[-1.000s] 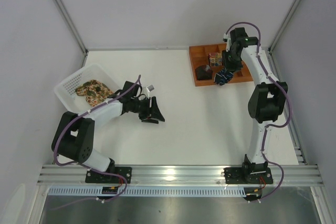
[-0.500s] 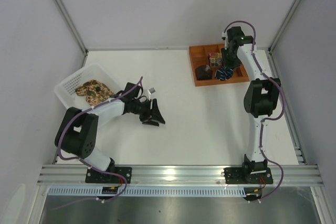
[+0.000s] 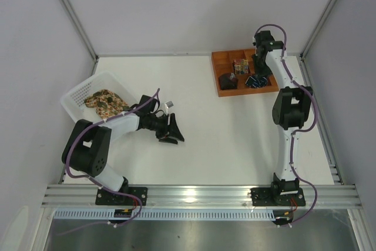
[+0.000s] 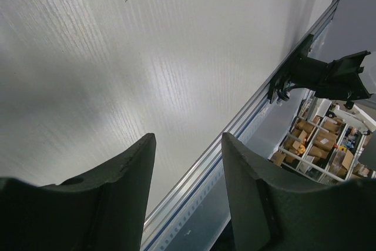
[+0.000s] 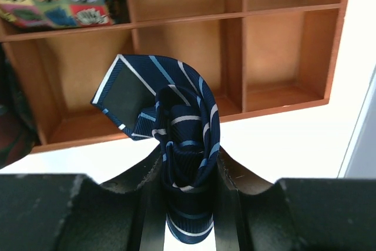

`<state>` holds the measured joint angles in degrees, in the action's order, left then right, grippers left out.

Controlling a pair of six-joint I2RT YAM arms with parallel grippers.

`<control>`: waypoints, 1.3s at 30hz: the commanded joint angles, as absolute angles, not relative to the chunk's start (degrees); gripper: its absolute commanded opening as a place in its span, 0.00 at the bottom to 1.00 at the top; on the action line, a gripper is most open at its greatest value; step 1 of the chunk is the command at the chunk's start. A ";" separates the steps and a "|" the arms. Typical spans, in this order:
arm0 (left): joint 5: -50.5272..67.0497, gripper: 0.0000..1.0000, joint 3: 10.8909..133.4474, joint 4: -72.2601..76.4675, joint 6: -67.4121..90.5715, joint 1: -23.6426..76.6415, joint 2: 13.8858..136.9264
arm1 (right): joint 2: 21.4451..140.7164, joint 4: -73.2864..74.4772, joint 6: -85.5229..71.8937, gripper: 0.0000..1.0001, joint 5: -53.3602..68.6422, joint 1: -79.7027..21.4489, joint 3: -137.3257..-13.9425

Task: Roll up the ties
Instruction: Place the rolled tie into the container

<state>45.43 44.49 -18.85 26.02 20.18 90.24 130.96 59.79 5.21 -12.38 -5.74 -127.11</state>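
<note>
**Navy roll gripped over the tray's near rim**

I am pinching the rolled navy tie in my right gripper, fingers partly closed on it, its loose tip curling over the orange tray at the near rim. Two more bundles are sitting in the tray's left compartments: a dark bundle and a bright patterned bundle. The floral tie is lying heaped in the white basket, well apart. My left gripper is hanging half open, holding nothing, over bare table.

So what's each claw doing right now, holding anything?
Left claw: open, holding nothing.
Right claw: closed on the rolled navy striped tie, at the orange tray.
</note>
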 commanded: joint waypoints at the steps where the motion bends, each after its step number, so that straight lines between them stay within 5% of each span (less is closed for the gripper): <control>1: 47.37 0.55 44.12 -16.26 26.19 19.60 90.44 | 132.80 57.92 5.71 0.00 -15.90 -5.45 -129.90; 39: 46.49 0.54 38.24 -15.56 28.21 17.76 88.24 | 146.60 53.97 5.36 0.00 -34.27 -9.76 -133.15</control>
